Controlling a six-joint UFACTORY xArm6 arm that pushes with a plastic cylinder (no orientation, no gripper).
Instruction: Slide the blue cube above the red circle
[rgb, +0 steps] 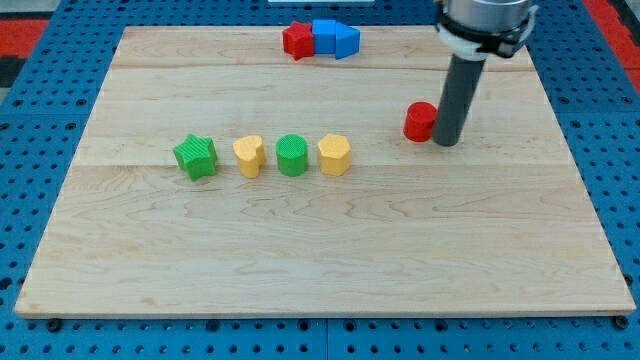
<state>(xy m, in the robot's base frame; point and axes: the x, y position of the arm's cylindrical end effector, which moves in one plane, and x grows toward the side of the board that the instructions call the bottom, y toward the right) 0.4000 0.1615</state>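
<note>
The red circle (420, 121) lies right of the board's middle, toward the view's top. My tip (447, 141) rests on the board just right of it, touching or nearly touching. The blue cube (325, 36) sits at the board's top edge, pressed between a red star (297, 40) on its left and a blue pointed block (346, 41) on its right. The cube is well up and left of the red circle and my tip.
A row lies left of centre: a green star (195, 157), a yellow heart-like block (249, 156), a green circle (292, 155) and a yellow hexagon (334, 154). The wooden board (320, 260) rests on a blue pegboard table.
</note>
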